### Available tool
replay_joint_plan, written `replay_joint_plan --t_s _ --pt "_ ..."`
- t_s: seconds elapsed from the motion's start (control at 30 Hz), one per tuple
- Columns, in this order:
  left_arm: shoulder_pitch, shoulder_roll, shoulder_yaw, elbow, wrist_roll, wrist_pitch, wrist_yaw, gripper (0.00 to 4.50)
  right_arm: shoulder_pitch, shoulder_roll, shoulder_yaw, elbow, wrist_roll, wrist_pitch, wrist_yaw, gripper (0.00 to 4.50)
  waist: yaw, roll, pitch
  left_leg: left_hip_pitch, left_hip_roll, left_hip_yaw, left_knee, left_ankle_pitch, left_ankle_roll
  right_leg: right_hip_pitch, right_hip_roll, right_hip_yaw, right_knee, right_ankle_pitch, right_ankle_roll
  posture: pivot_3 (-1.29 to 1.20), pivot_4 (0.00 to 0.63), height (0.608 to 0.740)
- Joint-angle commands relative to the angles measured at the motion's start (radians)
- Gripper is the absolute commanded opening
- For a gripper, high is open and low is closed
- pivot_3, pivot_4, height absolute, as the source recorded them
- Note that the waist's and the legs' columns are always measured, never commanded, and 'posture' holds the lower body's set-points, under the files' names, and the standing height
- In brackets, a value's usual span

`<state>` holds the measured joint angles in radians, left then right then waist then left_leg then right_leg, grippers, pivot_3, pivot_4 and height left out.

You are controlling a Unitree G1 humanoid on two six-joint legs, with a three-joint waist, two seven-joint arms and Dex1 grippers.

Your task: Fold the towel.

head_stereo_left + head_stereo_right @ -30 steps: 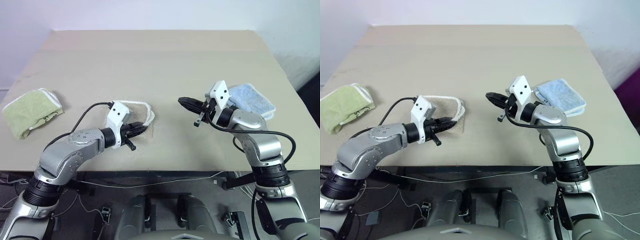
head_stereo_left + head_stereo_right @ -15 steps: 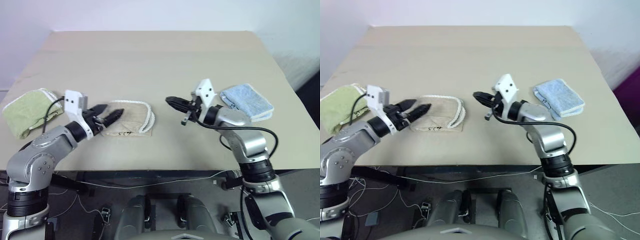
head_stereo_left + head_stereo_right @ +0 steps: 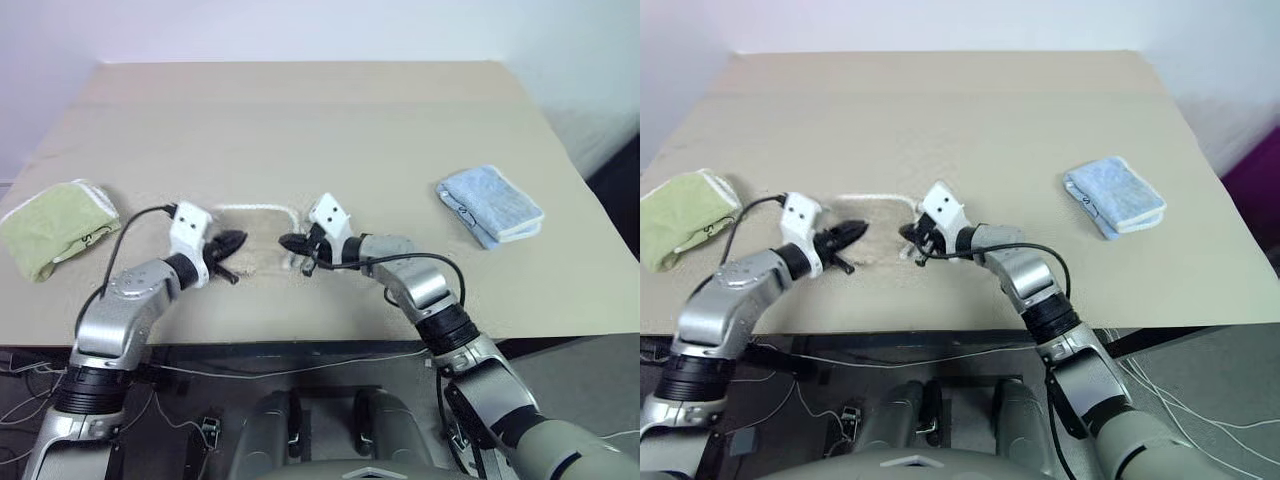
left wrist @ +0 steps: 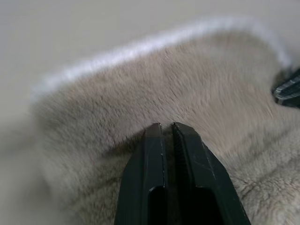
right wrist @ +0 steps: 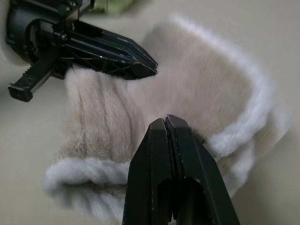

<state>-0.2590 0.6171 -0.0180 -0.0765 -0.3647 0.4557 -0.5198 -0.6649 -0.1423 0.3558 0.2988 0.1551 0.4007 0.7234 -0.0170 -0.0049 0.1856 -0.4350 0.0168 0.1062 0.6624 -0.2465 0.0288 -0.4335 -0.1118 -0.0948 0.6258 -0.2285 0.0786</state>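
Wrist views show both grippers (image 4: 166, 129) (image 5: 165, 123) pressed together on the fuzzy, white-edged beige towel (image 4: 187, 93).

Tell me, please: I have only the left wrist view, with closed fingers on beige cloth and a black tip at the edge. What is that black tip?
Observer: It is the right gripper, fingers shut, over the right end of the towel, facing the left gripper.
Operator: Are other cloths around?
Observer: Yes, a green towel lies near the left edge of the table, apart from both grippers.
Operator: And on the right side?
Observer: A folded blue towel lies there, with nothing touching it.
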Motion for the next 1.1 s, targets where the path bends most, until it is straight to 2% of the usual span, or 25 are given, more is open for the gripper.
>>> replay_joint_plan --t_s 0.03,0.13,0.27,0.43,0.57,0.7,0.87,1.03,1.1 --pt "0.021 0.013 -0.031 0.054 0.102 -0.067 -0.009 0.32 0.009 0.015 0.031 0.053 -0.064 -0.064 -0.014 0.00 -0.001 0.001 -0.001 0.000 0.000 0.000 0.000 0.000 0.000 0.000 0.000 0.000 0.000 0.000 0.000 0.00 0.150 0.740" --pt "0.031 -0.020 -0.005 0.057 0.100 -0.095 -0.008 0.32 0.026 0.015 0.016 0.050 -0.083 -0.113 -0.032 0.00 -0.001 0.001 -0.001 0.003 0.000 0.000 0.000 -0.001 0.000 0.002 0.000 0.001 0.001 0.000 0.000 0.00 0.150 0.740" --pt "0.051 -0.072 0.162 -0.022 -0.008 -0.083 0.029 0.32 0.062 -0.034 -0.092 -0.125 0.005 -0.096 0.000 0.00 0.001 0.000 -0.001 0.004 0.000 0.000 0.000 -0.001 0.000 0.002 -0.003 0.001 0.002 0.000 0.000 0.00 0.150 0.740" --pt "0.102 -0.026 0.286 -0.061 0.001 -0.088 0.056 0.32 0.102 -0.112 -0.192 -0.304 0.126 0.072 0.037 0.00 0.001 0.000 0.000 0.004 0.000 -0.001 0.000 -0.003 0.003 0.001 -0.005 0.001 0.002 0.000 0.000 0.00 0.150 0.740" --pt "0.145 0.034 0.328 -0.056 0.045 -0.119 0.044 0.29 0.112 -0.122 -0.255 -0.355 0.243 0.283 0.026 1.28 0.000 0.000 0.000 0.004 0.000 -0.001 -0.001 -0.004 0.002 0.001 -0.005 0.001 0.002 0.000 0.000 0.00 0.150 0.740" --pt "0.180 0.079 0.341 -0.064 0.064 -0.154 -0.002 0.29 0.045 -0.021 -0.398 -0.246 0.402 0.584 -0.088 2.57 0.000 0.001 0.000 0.004 0.000 -0.001 -0.001 -0.005 0.002 -0.001 -0.006 0.002 0.002 0.000 -0.001 0.00 0.150 0.740" --pt "0.208 0.099 0.351 -0.065 0.078 -0.173 -0.027 0.29 -0.025 0.079 -0.509 -0.111 0.482 0.729 -0.195 4.39 -0.002 0.001 -0.001 -0.004 0.000 -0.001 -0.001 -0.005 0.001 -0.009 -0.007 0.003 0.003 0.001 -0.002 0.00 0.150 0.740" --pt "0.237 0.097 0.350 -0.097 0.068 -0.171 -0.050 0.29 -0.061 0.116 -0.544 -0.043 0.493 0.768 -0.247 4.45 -0.005 0.001 -0.001 -0.008 0.000 -0.001 -0.001 -0.004 0.000 -0.012 -0.007 0.003 0.003 0.001 -0.003 0.00 0.150 0.740" --pt "0.262 0.091 0.348 -0.124 0.056 -0.168 -0.070 0.29 -0.071 0.130 -0.520 -0.021 0.481 0.777 -0.251 4.45 -0.006 0.001 -0.001 -0.008 0.000 -0.001 -0.001 -0.005 0.001 -0.012 -0.007 0.003 0.003 0.001 -0.003 0.00 0.150 0.740"
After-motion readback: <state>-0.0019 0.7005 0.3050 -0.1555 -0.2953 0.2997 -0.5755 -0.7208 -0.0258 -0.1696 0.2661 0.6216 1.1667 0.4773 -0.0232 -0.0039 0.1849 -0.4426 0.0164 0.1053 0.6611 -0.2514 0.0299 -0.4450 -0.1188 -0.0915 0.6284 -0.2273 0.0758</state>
